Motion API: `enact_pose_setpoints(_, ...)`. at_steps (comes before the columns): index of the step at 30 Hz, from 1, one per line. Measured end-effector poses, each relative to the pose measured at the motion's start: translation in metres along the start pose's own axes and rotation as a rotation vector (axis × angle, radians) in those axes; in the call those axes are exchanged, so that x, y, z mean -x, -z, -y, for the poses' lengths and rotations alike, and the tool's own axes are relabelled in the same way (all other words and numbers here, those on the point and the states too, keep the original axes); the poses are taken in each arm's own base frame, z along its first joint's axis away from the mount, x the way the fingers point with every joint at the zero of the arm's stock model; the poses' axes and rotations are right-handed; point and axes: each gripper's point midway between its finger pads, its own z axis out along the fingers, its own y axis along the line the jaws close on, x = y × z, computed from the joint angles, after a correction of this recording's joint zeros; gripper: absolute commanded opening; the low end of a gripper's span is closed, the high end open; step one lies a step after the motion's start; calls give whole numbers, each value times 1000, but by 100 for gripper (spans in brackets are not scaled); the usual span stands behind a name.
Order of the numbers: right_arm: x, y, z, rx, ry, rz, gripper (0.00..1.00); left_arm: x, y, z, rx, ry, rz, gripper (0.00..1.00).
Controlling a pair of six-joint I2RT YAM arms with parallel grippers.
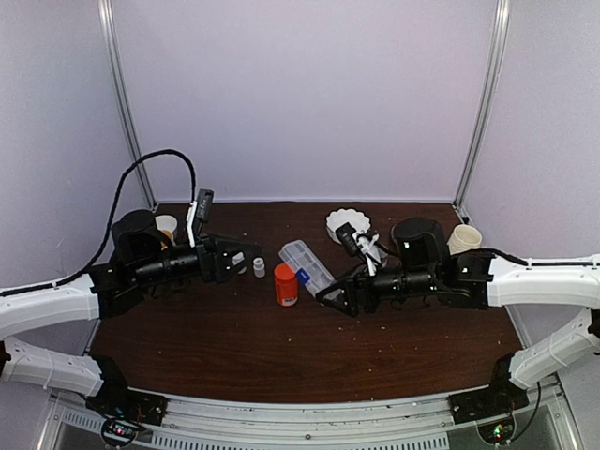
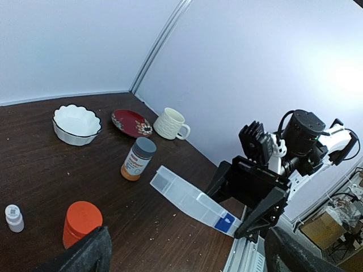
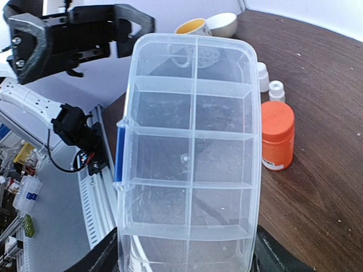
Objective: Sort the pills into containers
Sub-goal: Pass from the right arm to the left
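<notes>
The clear organizer box (image 1: 307, 265) with its blue latch is held at one end by my right gripper (image 1: 339, 295), which is shut on it. That end is lifted, and the far end tilts up away from the table (image 2: 193, 199). In the right wrist view the box (image 3: 190, 153) fills the frame, its containers seen as two rows of cells, with a few tiny pale specks inside (image 3: 223, 208). Tiny pale pills lie scattered on the wood (image 2: 173, 215). My left gripper (image 1: 242, 258) hangs open to the left of the box, nothing between its fingers.
An orange-capped bottle (image 1: 286, 283) stands just left of the box, with a tiny white bottle (image 1: 259, 267) beside it. A grey-capped amber bottle (image 2: 138, 158), white scalloped bowl (image 2: 76, 123), red plate (image 2: 131, 122) and cream mug (image 2: 172, 123) stand further back. Cups (image 1: 167, 225) stand at the back left.
</notes>
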Motion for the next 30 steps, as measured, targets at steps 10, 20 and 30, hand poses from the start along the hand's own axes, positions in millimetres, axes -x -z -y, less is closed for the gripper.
enact_pose_setpoints(10,24,4,-42,187,23,64,61,1,-17,10,-87,27,-14,98)
enact_pose_setpoints(20,40,8,-66,309,16,118,60,0,-21,42,-241,46,-26,98)
enact_pose_setpoints(30,40,3,-73,366,4,116,59,11,-16,60,-323,53,10,88)
